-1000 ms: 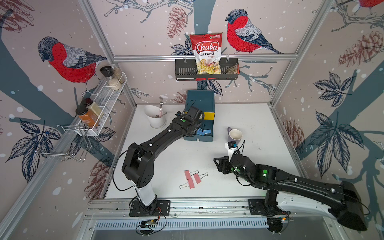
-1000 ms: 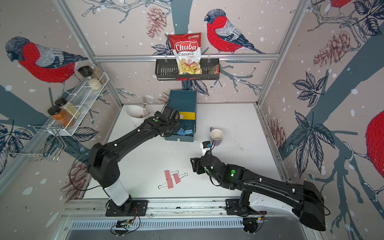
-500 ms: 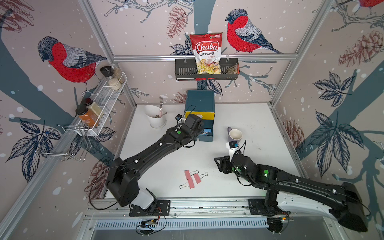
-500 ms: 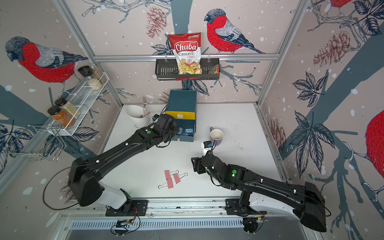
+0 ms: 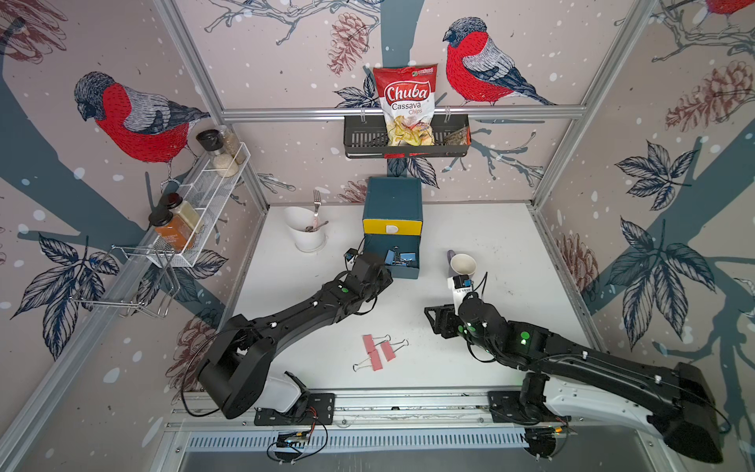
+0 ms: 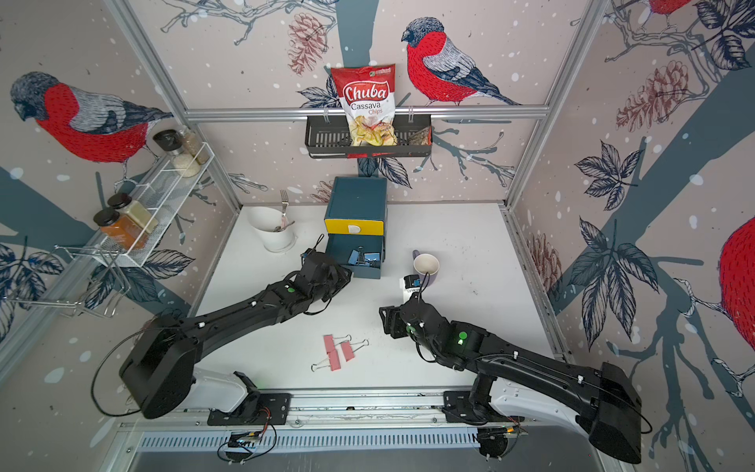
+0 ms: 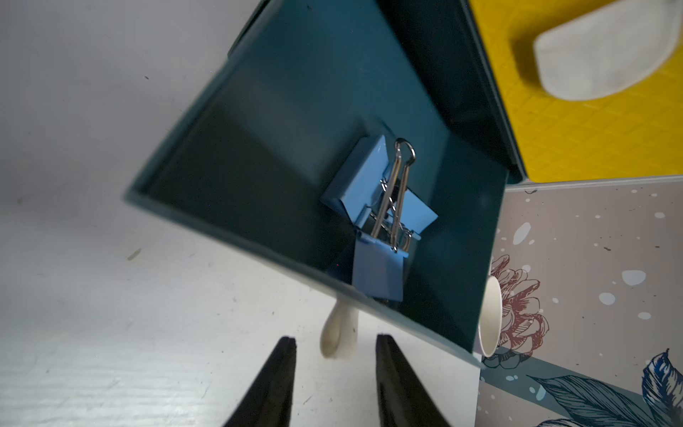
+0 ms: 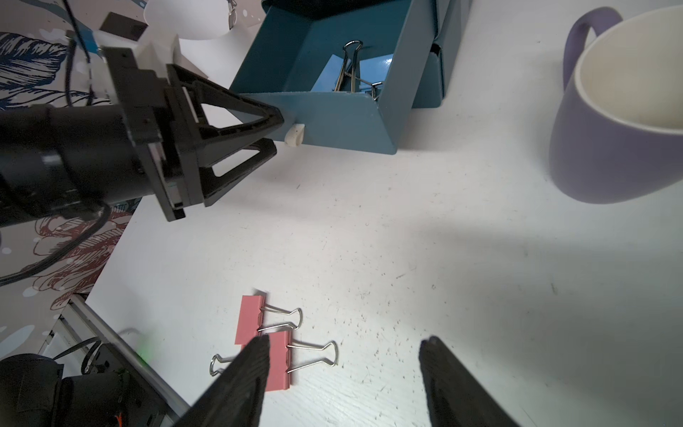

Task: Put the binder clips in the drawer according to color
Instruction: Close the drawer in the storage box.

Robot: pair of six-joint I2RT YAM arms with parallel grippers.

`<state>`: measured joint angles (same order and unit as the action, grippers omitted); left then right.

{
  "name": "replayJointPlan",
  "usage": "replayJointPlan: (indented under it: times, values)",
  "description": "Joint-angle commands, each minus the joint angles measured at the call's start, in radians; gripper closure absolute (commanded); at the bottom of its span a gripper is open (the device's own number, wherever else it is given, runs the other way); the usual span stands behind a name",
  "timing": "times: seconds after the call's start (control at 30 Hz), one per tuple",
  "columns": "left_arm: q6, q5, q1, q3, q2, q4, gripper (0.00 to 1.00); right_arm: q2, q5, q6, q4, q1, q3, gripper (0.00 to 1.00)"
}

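The drawer chest stands at the back, teal with a yellow top front. Its middle drawer is pulled out and holds blue binder clips. My left gripper is open at that drawer's front. The white pull tab sits just ahead of its fingertips, untouched. Three pink-red binder clips lie together on the table. My right gripper hangs open and empty just right of them.
A purple mug stands right of the open drawer. A white cup with a fork is left of the chest. A wire spice rack and a black basket with a chips bag hang on the walls.
My left gripper has drawn back from above the open drawer to its front edge, and its jaws have narrowed. The right arm has barely moved.
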<state>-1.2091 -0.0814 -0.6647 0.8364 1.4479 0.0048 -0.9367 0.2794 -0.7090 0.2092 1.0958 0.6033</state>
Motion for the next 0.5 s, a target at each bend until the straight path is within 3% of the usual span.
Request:
replayJointPlan:
  times: [0.0, 0.47]
  values:
    - [-0.003, 0.075, 0.026, 0.018, 0.044, 0.115, 0.75, -0.003, -0.009, -0.011, -0.024, 0.003, 0.007, 0.31]
    - [-0.011, 0.066, 0.078, 0.193, 0.226, 0.201, 0.8, -0.017, -0.02, -0.012, -0.027, 0.003, 0.002, 0.3]
